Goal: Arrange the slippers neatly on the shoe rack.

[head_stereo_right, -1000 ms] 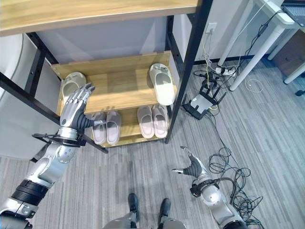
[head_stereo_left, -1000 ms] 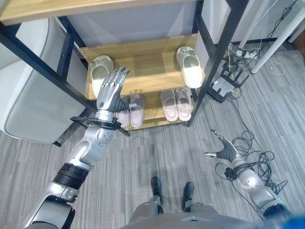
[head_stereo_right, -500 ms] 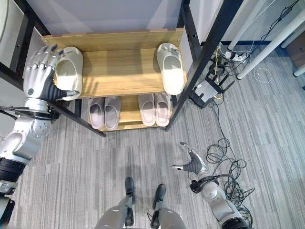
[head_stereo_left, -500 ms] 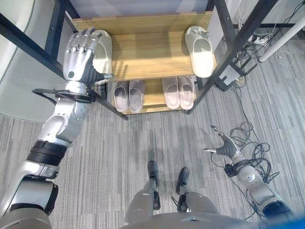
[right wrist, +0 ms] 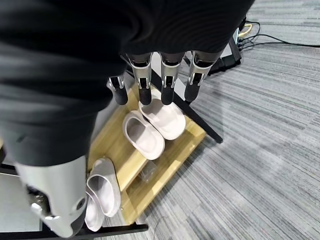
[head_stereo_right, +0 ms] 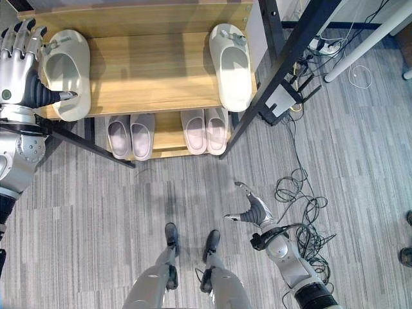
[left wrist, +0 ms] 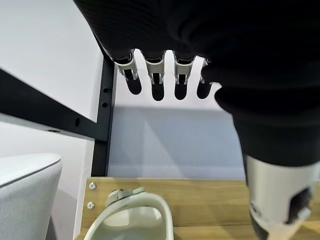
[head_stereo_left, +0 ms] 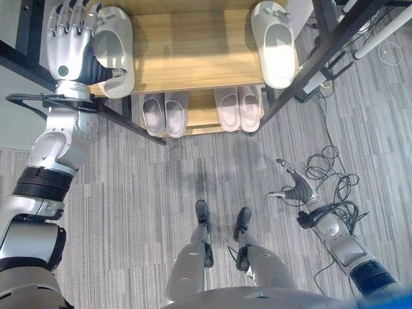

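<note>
Two cream slippers lie far apart on the rack's middle shelf point(head_stereo_left: 193, 58), one at the left end point(head_stereo_left: 116, 45) and one at the right end point(head_stereo_left: 273, 42). My left hand point(head_stereo_left: 71, 51) is raised just left of the left slipper point(left wrist: 137, 212), open, its fingers point(left wrist: 157, 82) straight. The thumb points across the slipper's near end, and I cannot tell whether it touches. Two pale pink pairs point(head_stereo_left: 165, 112) point(head_stereo_left: 238, 106) stand side by side on the bottom shelf point(right wrist: 165, 165). My right hand point(head_stereo_left: 295, 190) hangs open low over the floor, far from the rack.
Black rack posts point(head_stereo_left: 302, 71) slant down on both sides of the shelves. A power box point(head_stereo_right: 280, 103) and loose cables point(head_stereo_right: 299, 193) lie on the grey floor at the right, near white table legs point(head_stereo_right: 360, 45). A pale grey padded object point(left wrist: 25, 195) sits left of the rack.
The camera has tipped down and closer to the rack. My left hand has gone from in front of the shelf edge across to the left cream slipper. The right hand stays low.
</note>
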Motion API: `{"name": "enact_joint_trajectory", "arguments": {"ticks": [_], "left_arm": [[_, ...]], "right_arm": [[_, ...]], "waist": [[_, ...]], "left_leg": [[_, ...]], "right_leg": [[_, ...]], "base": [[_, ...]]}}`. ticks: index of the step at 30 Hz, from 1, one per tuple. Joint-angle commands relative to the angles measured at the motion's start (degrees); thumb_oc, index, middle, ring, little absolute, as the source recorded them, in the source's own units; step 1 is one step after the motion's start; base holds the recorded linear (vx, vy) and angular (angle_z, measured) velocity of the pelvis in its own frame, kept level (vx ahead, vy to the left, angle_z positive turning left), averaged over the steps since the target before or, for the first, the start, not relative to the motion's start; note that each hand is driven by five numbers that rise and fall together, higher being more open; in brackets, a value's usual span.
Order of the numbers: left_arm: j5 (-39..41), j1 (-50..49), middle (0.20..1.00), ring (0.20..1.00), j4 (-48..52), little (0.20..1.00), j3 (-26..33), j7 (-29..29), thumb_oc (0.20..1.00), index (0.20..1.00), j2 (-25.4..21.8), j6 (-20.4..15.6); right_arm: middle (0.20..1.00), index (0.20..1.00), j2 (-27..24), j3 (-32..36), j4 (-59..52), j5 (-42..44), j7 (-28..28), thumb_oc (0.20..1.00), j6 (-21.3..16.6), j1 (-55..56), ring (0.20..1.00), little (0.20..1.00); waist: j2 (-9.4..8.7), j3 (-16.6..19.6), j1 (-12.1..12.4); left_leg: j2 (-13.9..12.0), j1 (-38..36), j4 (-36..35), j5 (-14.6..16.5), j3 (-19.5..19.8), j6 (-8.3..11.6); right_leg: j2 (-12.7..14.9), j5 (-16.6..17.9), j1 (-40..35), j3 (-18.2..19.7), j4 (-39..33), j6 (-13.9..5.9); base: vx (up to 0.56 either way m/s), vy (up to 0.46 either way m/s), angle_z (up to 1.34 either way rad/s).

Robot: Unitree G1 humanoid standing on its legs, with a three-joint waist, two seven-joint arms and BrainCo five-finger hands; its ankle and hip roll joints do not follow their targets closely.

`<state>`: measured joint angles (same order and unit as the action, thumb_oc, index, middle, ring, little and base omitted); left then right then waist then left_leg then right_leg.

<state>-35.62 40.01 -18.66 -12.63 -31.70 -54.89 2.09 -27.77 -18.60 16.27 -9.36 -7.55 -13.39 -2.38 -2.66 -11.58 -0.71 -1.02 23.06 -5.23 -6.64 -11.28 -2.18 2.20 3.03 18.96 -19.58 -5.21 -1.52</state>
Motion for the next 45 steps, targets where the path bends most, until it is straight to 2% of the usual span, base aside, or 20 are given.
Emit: {"name": "enact_joint_trajectory", "arguments": {"ticks": [1, 6, 12, 17, 27, 28, 31, 33, 36, 41, 45], "left_arm": [[-1.97, 5.32, 1.000, 1.000, -2.96, 1.000, -1.21, -2.68, 1.000, 1.000, -3.73, 0.92], [-2.91, 10.55, 1.000, 1.000, -4.35, 1.000, -5.02, -2.88, 1.000, 1.000, -5.53, 1.84], [-4.62, 17.02, 1.000, 1.000, -8.23, 1.000, -11.25, -2.37, 1.000, 1.000, -6.51, 2.90], [-5.40, 20.42, 1.000, 1.000, -8.37, 1.000, -13.81, -1.97, 1.000, 1.000, -7.62, 3.26], [-6.32, 21.06, 1.000, 1.000, -6.50, 1.000, -13.20, -1.63, 1.000, 1.000, -9.41, 3.57], [-7.04, 20.08, 1.000, 1.000, -6.99, 1.000, -12.31, -2.57, 1.000, 1.000, -8.34, 4.33], [-5.27, 20.29, 1.000, 1.000, -11.01, 1.000, -10.41, -3.95, 1.000, 1.000, -6.67, 5.57], [-4.23, 22.66, 1.000, 1.000, -14.49, 1.000, -12.41, -5.06, 1.000, 1.000, -7.53, 5.83], [-2.74, 22.50, 1.000, 1.000, -16.89, 1.000, -12.32, -6.07, 1.000, 1.000, -7.38, 5.67], [-1.74, 23.23, 1.000, 1.000, -18.14, 1.000, -13.20, -6.55, 1.000, 1.000, -7.01, 5.78], [0.74, 21.28, 1.000, 1.000, -18.12, 1.000, -11.08, -6.64, 1.000, 1.000, -5.01, 4.89]], "right_arm": [[1.000, 1.000, -0.28, 1.45, -4.64, -0.29, -1.08, 1.000, -1.99, 0.98, 1.000, 1.000], [1.000, 1.000, -0.12, 2.15, -5.12, 0.03, -1.57, 1.000, -2.12, 1.25, 1.000, 1.000], [1.000, 1.000, 0.28, 3.23, -4.34, 1.99, -1.76, 1.000, -2.46, 2.85, 1.000, 1.000], [1.000, 1.000, 0.74, 4.42, -4.74, 3.52, -1.75, 1.000, -2.86, 4.24, 1.000, 1.000], [1.000, 1.000, 0.73, 5.30, -4.19, 5.35, -0.67, 1.000, -3.35, 5.65, 1.000, 1.000], [1.000, 1.000, 2.52, 3.51, 2.23, 3.44, -3.27, 1.000, -3.46, 1.86, 1.000, 1.000], [1.000, 1.000, 2.32, 3.14, 1.72, 2.55, -3.52, 1.000, -3.39, 1.87, 1.000, 1.000], [1.000, 1.000, 2.05, 2.74, 1.48, 1.87, -3.97, 1.000, -3.90, 1.80, 1.000, 1.000], [1.000, 1.000, 1.94, 2.13, 1.66, 1.60, -4.16, 1.000, -3.91, 1.22, 1.000, 1.000], [1.000, 1.000, 1.89, 1.31, 1.43, 1.18, -4.32, 1.000, -3.94, 0.41, 1.000, 1.000], [1.000, 1.000, 1.71, 1.26, 1.79, 0.49, -4.79, 1.000, -3.37, -0.20, 1.000, 1.000]], "waist": [[-0.30, 2.23, -0.31], [-0.71, 2.35, -0.65], [-1.64, 2.96, -2.20], [-2.27, 3.21, -2.56], [-2.83, 3.61, -1.93], [-2.60, 3.16, -0.41], [-2.40, 2.99, -0.48], [-1.86, 2.74, -0.13], [-1.43, 2.63, 0.35], [-0.73, 2.24, 0.62], [-0.09, 1.72, 1.02]], "left_leg": [[0.89, -2.19, 0.23, 6.10, 3.80, 3.60], [0.91, -0.12, 0.23, 5.69, 4.52, 3.72], [0.99, 2.39, 0.23, 5.48, 6.05, 3.95], [1.23, 3.87, 0.23, 5.45, 7.07, 4.14], [2.20, 5.41, 0.23, 5.46, 9.40, 4.27], [2.66, 5.94, 0.23, 5.07, 9.87, 4.29], [3.18, 7.17, 0.23, 4.86, 10.57, 4.31], [3.66, 8.30, 0.23, 4.41, 10.81, 4.44], [4.12, 8.60, 0.23, 4.42, 11.05, 4.53], [5.01, 9.22, 0.23, 4.29, 10.75, 4.43], [5.36, 9.76, 0.23, 3.94, 9.92, 4.63]], "right_leg": [[6.02, 2.47, -3.02, -0.30, 0.21, -9.53], [6.04, 2.84, -1.52, -0.39, 0.21, -9.76], [6.33, 3.63, 0.52, -0.20, 0.21, -10.41], [6.59, 4.00, 1.50, -0.11, 0.21, -10.77], [6.66, 4.02, 2.43, -0.33, 0.21, -11.13], [6.79, 3.99, 2.50, -0.95, 0.21, -11.25], [6.97, 4.27, 3.73, -1.17, 0.21, -11.28], [7.35, 4.47, 4.46, -1.92, 0.21, -11.51], [7.78, 4.48, 4.56, -2.38, 0.21, -11.66], [8.42, 4.90, 4.70, -2.96, 0.21, -11.89], [8.93, 5.14, 4.88, -3.95, 0.21, -12.12]], "base": [[0.04, 0.010, -0.02], [0.05, -0.001, 0.00], [0.06, 0.003, 0.09], [0.05, -0.008, 0.11], [0.03, 0.003, 0.12], [0.00, 0.000, 0.12], [-0.02, 0.026, 0.16], [-0.03, 0.064, 0.06], [0.01, 0.055, -0.01], [0.02, 0.041, -0.01], [0.00, 0.036, -0.03]]}}
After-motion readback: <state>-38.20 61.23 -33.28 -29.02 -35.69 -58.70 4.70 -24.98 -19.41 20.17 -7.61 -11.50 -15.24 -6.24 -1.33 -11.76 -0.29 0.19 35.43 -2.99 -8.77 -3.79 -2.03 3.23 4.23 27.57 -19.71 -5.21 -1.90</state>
